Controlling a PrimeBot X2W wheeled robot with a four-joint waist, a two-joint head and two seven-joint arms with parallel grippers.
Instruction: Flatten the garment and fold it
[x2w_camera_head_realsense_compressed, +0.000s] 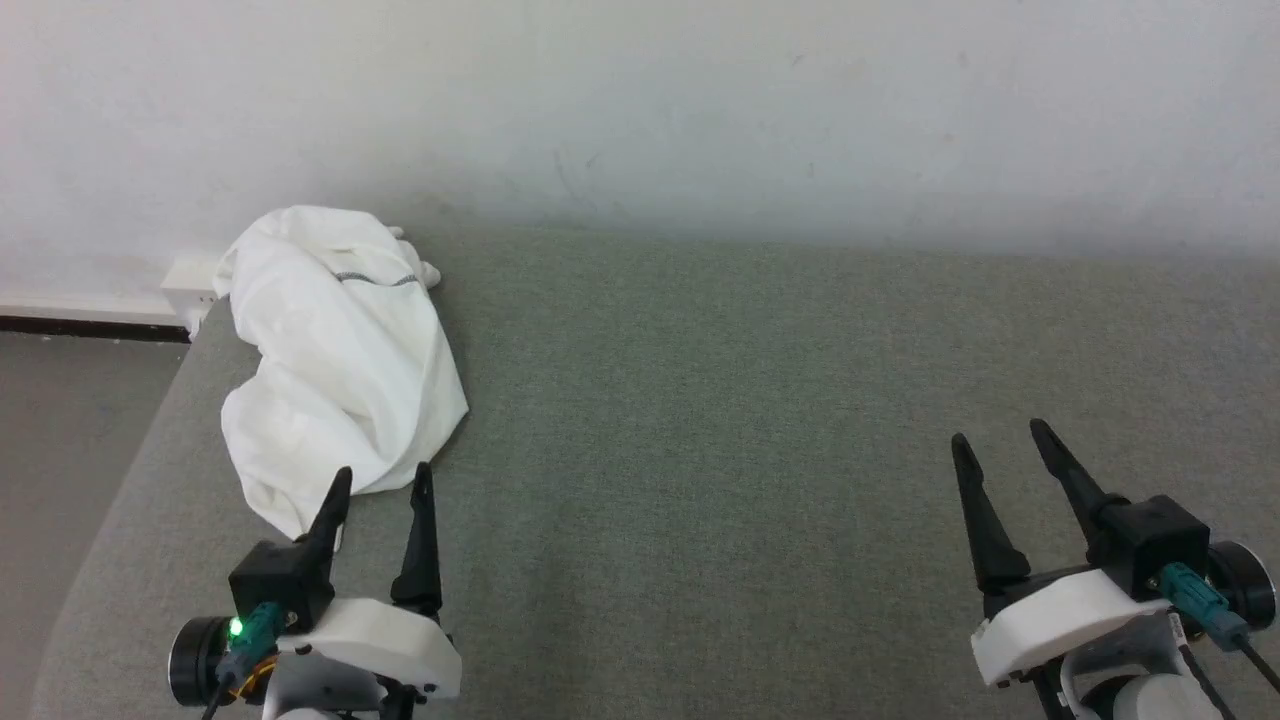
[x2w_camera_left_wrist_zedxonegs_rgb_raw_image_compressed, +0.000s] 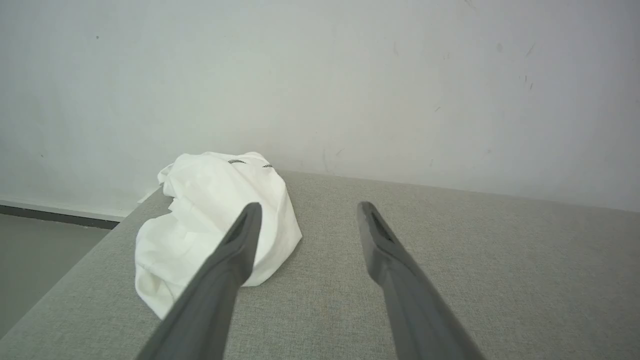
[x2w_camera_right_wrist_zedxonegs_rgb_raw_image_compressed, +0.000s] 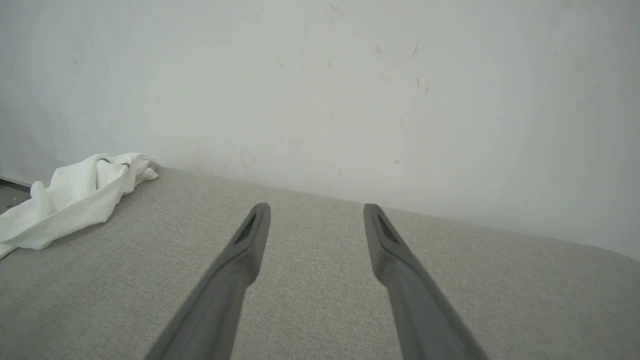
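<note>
White garment: a crumpled white thin-fabric short-sleeved shirt, the garment (x2w_camera_head_realsense_compressed: 340, 370) lies bunched in a heap at the upper left of the head view, neither flattened nor folded.
Seam line: a dark grey zigzag-stitched seam line (x2w_camera_head_realsense_compressed: 375, 279) crosses the top of the heap, at the end nearest the wall.
Left gripper: at the lower left of the head view, the left gripper (x2w_camera_head_realsense_compressed: 384, 468) has its two long dark fingers spread wide and holds nothing. Its tips sit at the heap's near edge, and contact cannot be told. In the left wrist view (x2w_camera_left_wrist_zedxonegs_rgb_raw_image_compressed: 309, 205) one finger overlaps the cloth (x2w_camera_left_wrist_zedxonegs_rgb_raw_image_compressed: 210, 225).
Right gripper: at the lower right, the right gripper (x2w_camera_head_realsense_compressed: 998, 430) has its jaws spread wide and empty, well apart from the heap. Its own view (x2w_camera_right_wrist_zedxonegs_rgb_raw_image_compressed: 316, 205) has the cloth (x2w_camera_right_wrist_zedxonegs_rgb_raw_image_compressed: 75, 200) at the far left edge.
Surface: a grey woven-fabric surface (x2w_camera_head_realsense_compressed: 750, 400) carries the heap near its left edge. A bare stretch of it lies between the right gripper and the cloth.
Wall: a pale, scuffed wall (x2w_camera_head_realsense_compressed: 700, 100) fills the top of the frame.
Box: a small white box (x2w_camera_head_realsense_compressed: 190, 285) sits at the wall's foot, just beside the heap.
Skirting strip: a dark skirting strip (x2w_camera_head_realsense_compressed: 90, 325) runs at the far left.
Floor: a grey floor (x2w_camera_head_realsense_compressed: 70, 420) lies below it.
</note>
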